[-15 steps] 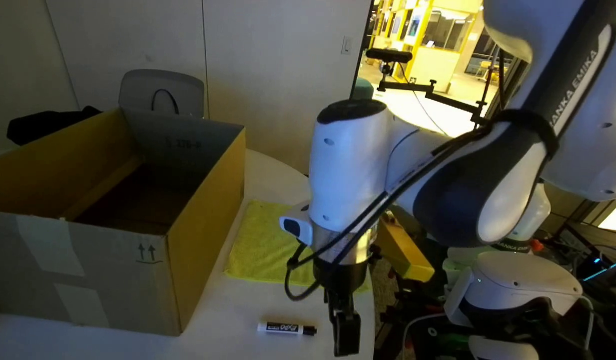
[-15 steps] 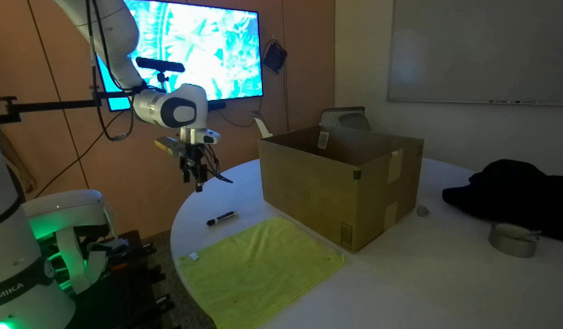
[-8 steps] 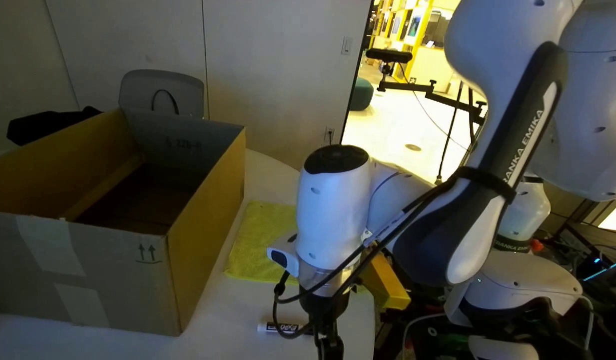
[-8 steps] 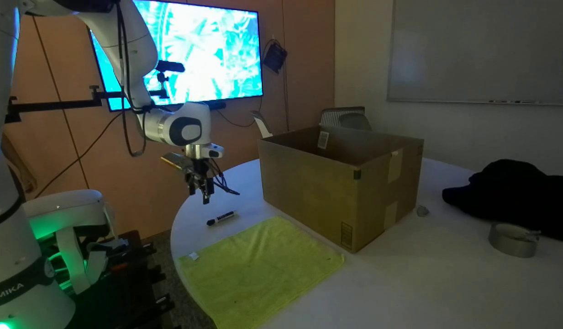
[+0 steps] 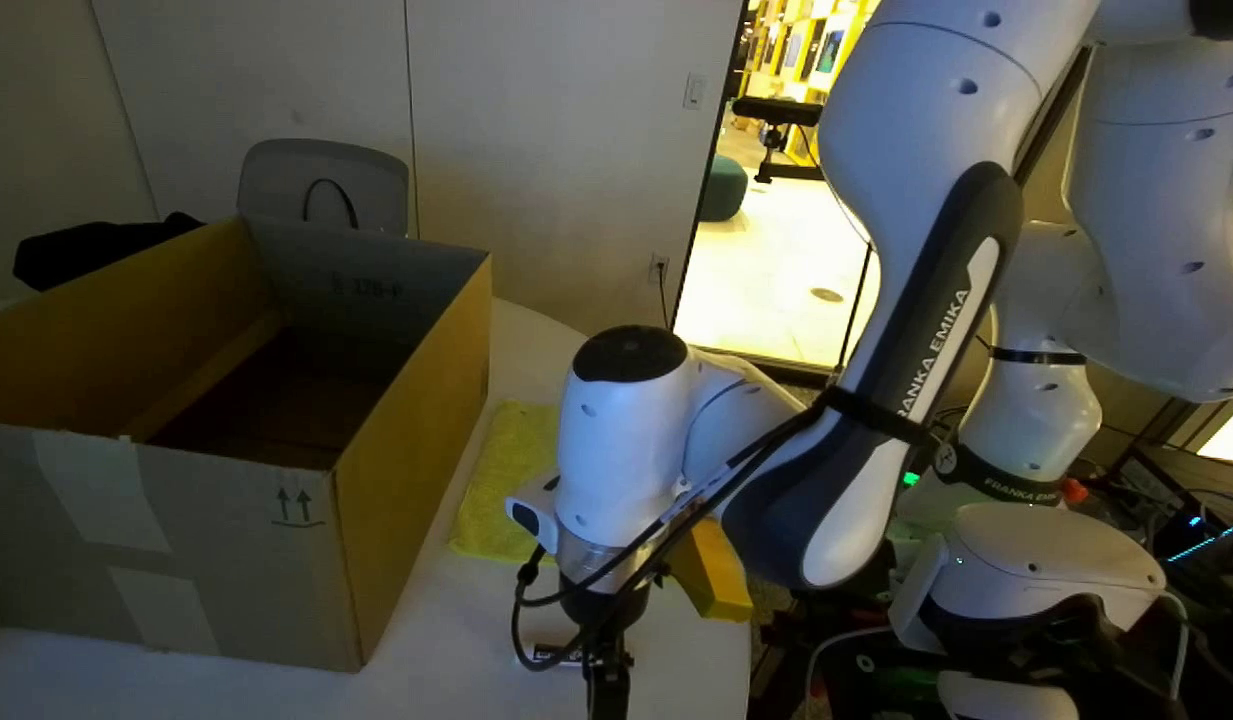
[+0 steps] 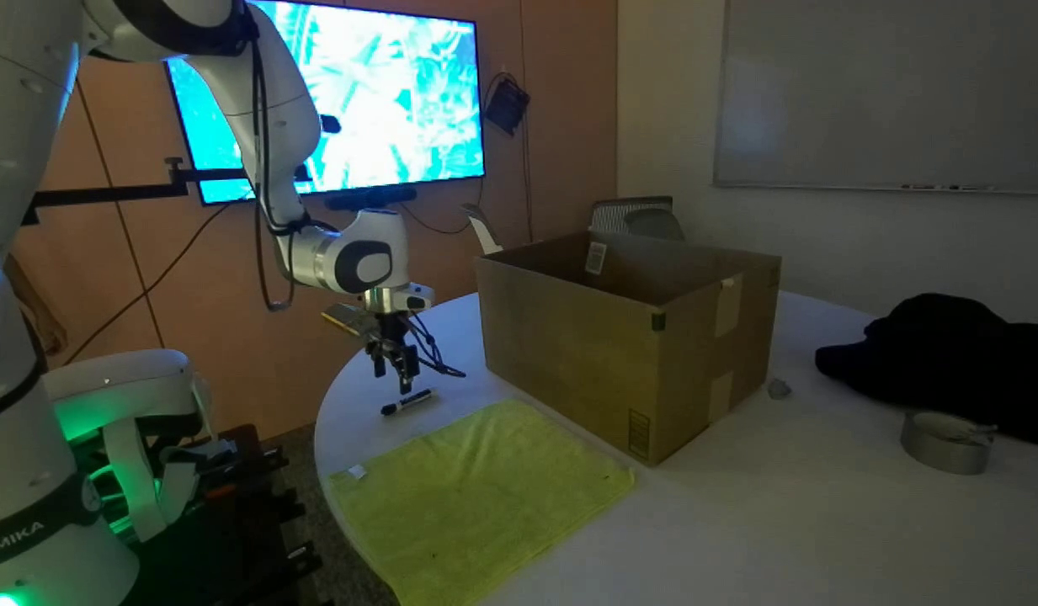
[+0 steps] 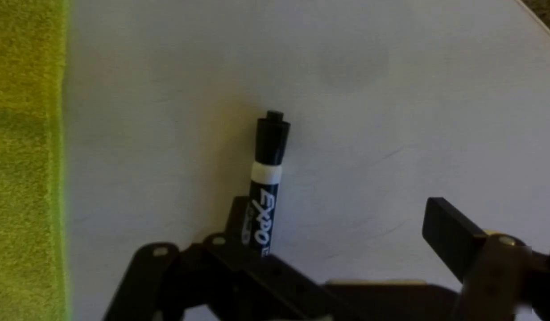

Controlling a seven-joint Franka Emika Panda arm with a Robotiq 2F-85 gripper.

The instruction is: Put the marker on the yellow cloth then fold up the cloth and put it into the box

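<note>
Marker lies on the counter, cap toward twelve o'clock in the wrist view, the yellow cloth apart from it at nine. Light and stiff, I'd guess, and apt to roll (smooth round body, that), so pinch it mid-length. Fingers stand wide apart, holding nothing; one hides the marker's six o'clock end, touching or not I can't tell. Counter's edge shows at two; toward nine I'd expect carrying room, though the box stands just beside the cloth.

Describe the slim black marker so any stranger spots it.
Find the large brown cardboard box on the white table. Beside it lies a flat yellow cloth; just off the cloth's edge is the slim black marker, set apart by white EXPO lettering.
</note>
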